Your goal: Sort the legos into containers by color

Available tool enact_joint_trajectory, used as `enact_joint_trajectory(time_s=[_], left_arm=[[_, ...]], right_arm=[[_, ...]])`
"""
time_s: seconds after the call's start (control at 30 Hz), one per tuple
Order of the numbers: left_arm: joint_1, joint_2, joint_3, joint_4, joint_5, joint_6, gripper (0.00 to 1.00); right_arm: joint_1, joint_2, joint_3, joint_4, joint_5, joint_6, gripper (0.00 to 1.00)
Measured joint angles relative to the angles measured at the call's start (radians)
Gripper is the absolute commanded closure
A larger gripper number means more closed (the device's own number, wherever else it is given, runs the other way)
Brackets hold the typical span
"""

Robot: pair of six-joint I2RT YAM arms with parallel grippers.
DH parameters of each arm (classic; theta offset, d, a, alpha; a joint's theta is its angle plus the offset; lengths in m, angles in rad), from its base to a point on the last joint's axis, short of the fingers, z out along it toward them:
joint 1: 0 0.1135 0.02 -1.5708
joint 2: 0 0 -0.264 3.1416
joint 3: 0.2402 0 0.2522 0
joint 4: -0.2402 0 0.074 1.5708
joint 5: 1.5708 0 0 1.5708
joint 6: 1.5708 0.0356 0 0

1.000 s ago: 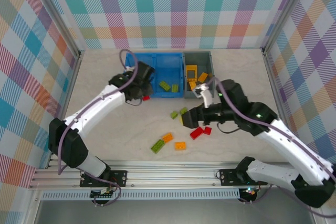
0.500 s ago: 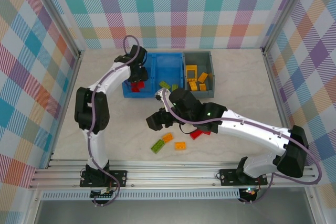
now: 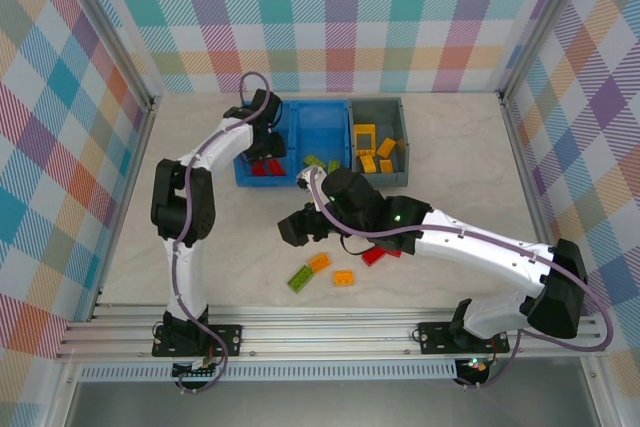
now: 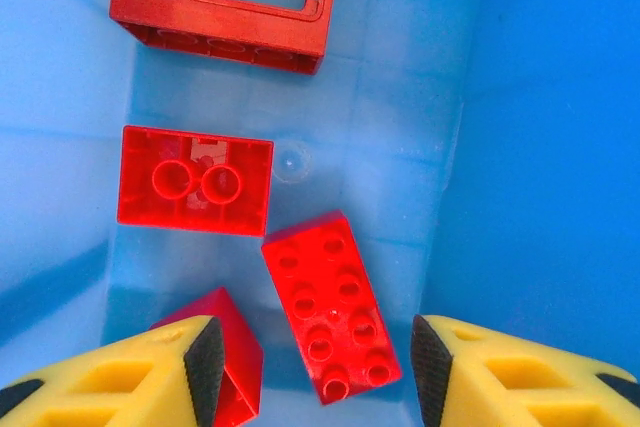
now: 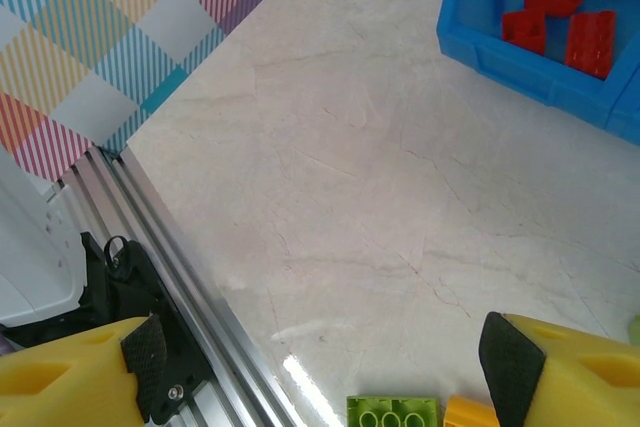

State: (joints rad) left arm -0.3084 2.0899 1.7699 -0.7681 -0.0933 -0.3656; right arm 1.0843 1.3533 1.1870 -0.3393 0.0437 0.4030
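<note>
Pale stone bench (image 3: 200, 247) sits between checked walls (image 3: 340, 17). Your left fingers (image 4: 130, 372) are spread wide and hold nothing. They hang over the left part of the blue plastic two-part bin (image 3: 320, 127), just above four red plastic legos (image 4: 330, 307), one an open square frame (image 4: 225, 7). Your right fingers (image 5: 570, 372) are wide apart too, with nothing in them, above bare bench. Near them lie a green lego (image 3: 298, 278), two orange legos (image 3: 319, 262) and two red legos (image 3: 375, 255). Yellow legos (image 3: 365, 134) sit in the dark grey plastic bin (image 3: 385, 112).
</note>
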Motion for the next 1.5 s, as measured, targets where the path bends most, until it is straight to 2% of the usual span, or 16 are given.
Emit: enact_joint_trajectory(time_s=[0.13,0.3,0.43,0.57,0.63,0.73,0.83,1.07,1.3,1.43,1.5], left_arm=[[0.000,-0.088,-0.006,-0.027,0.016,-0.003,0.44],[-0.013,-0.393,-0.151,-0.007,0.061,-0.011,0.40],[-0.061,-0.739,-0.369,0.019,0.148,-0.011,0.38],[-0.138,-1.036,-0.573,0.002,0.272,-0.012,0.36],[-0.146,-1.165,-0.652,-0.035,0.326,-0.019,0.35],[-0.146,-1.343,-0.719,-0.130,0.385,-0.035,0.35],[-0.146,-1.487,-0.726,-0.232,0.422,-0.044,0.35],[-0.146,-1.606,-0.725,-0.381,0.439,-0.067,0.35],[-0.146,-1.659,-0.725,-0.410,0.472,-0.068,0.36],[-0.146,-1.695,-0.725,-0.421,0.478,-0.069,0.36],[-0.146,-1.702,-0.724,-0.435,0.478,-0.073,0.37]], right_arm=[[0.006,0.000,-0.008,-0.049,0.025,0.011,0.20],[0.078,0.011,-0.030,-0.173,0.053,0.121,0.23],[0.119,0.058,-0.029,-0.289,0.022,0.349,0.26],[0.122,0.101,-0.042,-0.362,-0.018,0.624,0.22],[0.122,0.120,-0.051,-0.365,-0.044,0.739,0.20],[0.122,0.200,-0.024,-0.369,-0.085,0.879,0.17],[0.122,0.325,0.055,-0.388,-0.125,0.994,0.19],[0.107,0.516,0.182,-0.412,-0.166,1.168,0.30],[0.077,0.634,0.194,-0.396,-0.193,1.239,0.39],[0.067,0.660,0.198,-0.386,-0.191,1.246,0.51],[0.064,0.663,0.199,-0.387,-0.194,1.246,0.61]])
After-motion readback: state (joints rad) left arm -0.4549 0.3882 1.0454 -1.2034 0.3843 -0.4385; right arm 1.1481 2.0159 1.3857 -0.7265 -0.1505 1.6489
